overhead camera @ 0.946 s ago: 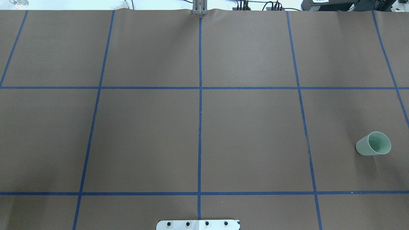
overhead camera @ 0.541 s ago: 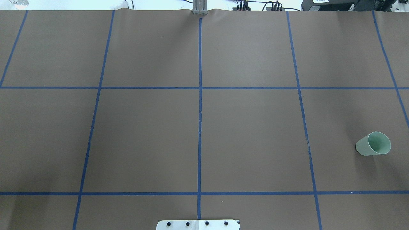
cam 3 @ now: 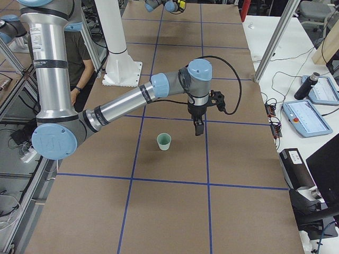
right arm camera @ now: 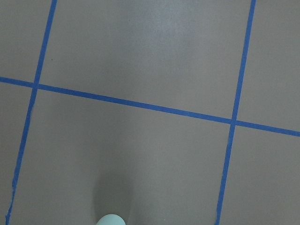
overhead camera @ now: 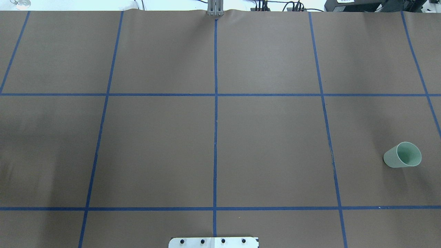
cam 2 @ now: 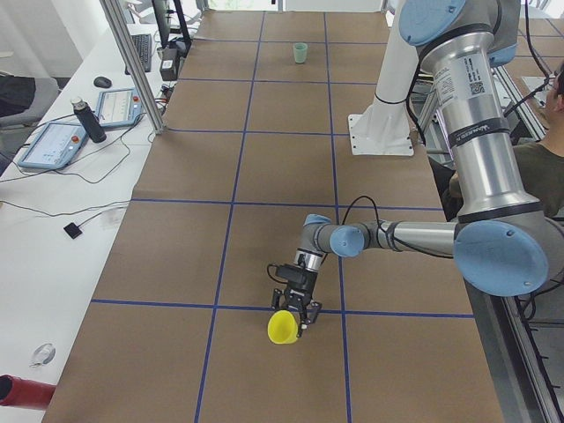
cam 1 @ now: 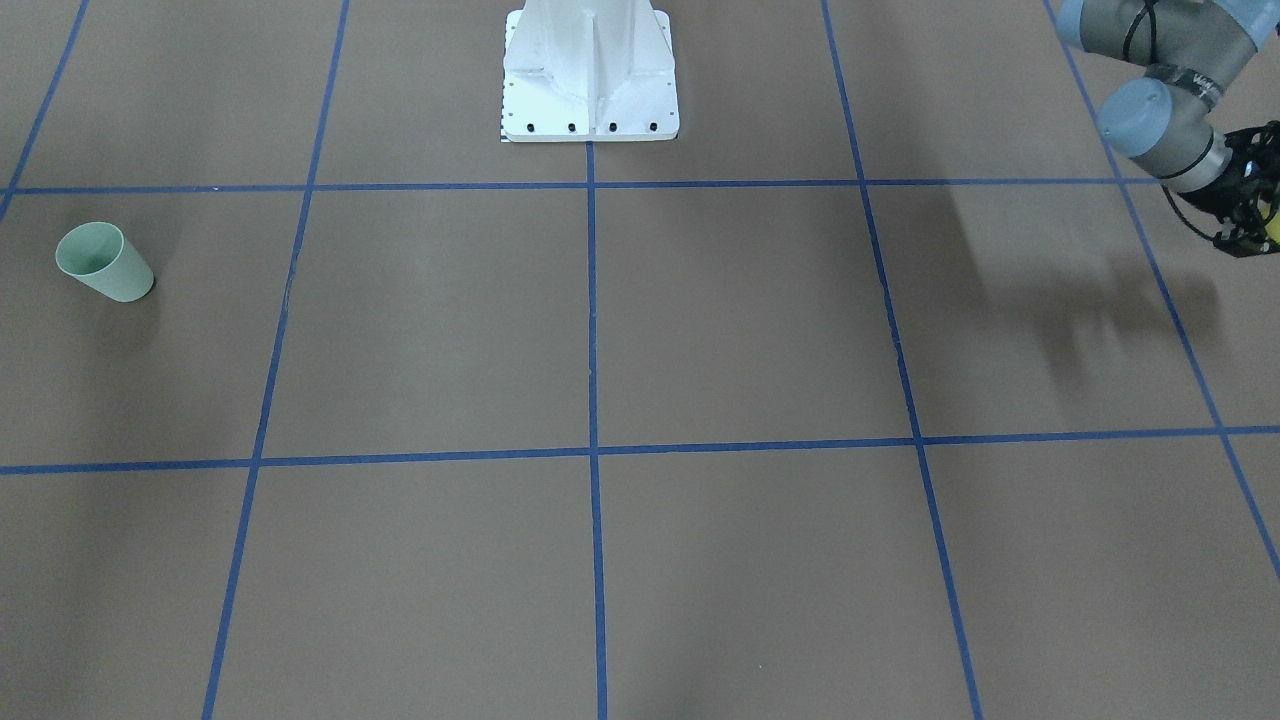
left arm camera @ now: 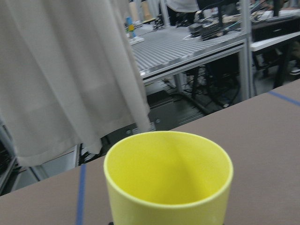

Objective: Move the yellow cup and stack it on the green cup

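The yellow cup fills the left wrist view, mouth toward the camera. My left gripper is shut on it and holds it tilted, low over the table near my left end; the cup shows below the fingers. In the front view the gripper and a sliver of the cup sit at the right edge. The green cup stands upright at the table's right side, also seen in the front view. My right gripper hangs above and beyond the green cup; it is open.
The white robot base stands at the middle of the near table edge. Blue tape lines divide the brown table into squares. A side bench with tablets and a bottle runs along the far edge. A person sits behind the robot.
A faint shadow has spread over the left part of the table in the overhead view. The green cup has not moved.
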Robot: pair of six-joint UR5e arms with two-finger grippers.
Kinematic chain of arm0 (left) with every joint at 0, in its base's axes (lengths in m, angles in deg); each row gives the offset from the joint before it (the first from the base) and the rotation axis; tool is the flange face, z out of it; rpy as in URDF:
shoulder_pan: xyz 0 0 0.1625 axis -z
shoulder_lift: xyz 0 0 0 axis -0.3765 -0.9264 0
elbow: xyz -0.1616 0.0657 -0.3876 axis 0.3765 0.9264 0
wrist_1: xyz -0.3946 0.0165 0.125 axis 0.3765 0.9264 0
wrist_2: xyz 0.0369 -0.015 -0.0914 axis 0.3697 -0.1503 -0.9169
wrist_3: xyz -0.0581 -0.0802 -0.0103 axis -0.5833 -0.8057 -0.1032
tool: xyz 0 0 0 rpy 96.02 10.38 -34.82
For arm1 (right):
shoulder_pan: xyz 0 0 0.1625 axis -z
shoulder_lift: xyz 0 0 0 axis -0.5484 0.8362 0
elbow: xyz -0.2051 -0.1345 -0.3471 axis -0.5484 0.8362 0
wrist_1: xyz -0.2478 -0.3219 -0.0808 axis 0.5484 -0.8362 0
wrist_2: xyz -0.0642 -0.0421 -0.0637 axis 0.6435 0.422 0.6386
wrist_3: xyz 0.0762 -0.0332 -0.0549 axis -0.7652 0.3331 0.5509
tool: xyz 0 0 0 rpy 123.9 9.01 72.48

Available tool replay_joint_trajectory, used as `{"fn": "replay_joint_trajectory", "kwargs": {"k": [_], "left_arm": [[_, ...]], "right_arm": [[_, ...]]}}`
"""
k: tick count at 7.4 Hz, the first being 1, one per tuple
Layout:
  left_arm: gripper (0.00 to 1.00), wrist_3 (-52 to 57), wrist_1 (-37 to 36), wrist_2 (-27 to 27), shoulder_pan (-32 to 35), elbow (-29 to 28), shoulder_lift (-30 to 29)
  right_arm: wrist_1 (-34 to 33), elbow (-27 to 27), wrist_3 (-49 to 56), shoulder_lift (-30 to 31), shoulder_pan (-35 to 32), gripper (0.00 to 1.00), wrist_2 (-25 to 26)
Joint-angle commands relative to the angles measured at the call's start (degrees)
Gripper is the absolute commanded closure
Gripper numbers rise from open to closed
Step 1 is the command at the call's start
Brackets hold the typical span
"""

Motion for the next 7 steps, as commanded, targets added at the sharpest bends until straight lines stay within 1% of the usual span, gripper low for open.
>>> {"fn": "replay_joint_trajectory", "kwargs": {"k": [1,2,3,4,5,6,7], "left_arm": [[0.9,10.6,4.8,5.3,0.4,-5.4,-17.6],[0.88,18.7,6.6,7.6,0.5,-6.3,-26.2],[0.87,24.3,7.1,7.8,0.4,-6.8,-32.9],[0.87,28.8,12.3,7.6,-0.5,-7.5,-37.8],[0.87,34.1,18.6,7.5,-4.4,-8.5,-43.6],[0.87,39.9,24.1,7.5,-9.4,-11.5,-47.8],[0.87,46.9,31.7,7.6,-13.1,-14.4,-50.8]], "right_arm": [[0.3,3.1,-0.1,-5.1,4.1,0.0,0.1],[0.5,4.2,0.0,-6.6,5.2,0.0,-0.2],[3.3,6.1,-0.2,-9.6,7.9,0.0,-1.7],[5.8,6.9,-1.4,-12.2,10.4,0.0,-1.8],[6.1,6.4,-8.1,-13.5,12.5,0.0,-2.2],[6.1,6.2,-13.5,-15.1,14.6,0.0,-2.3],[6.2,6.4,-17.4,-17.4,16.7,0.0,-2.3]]}}
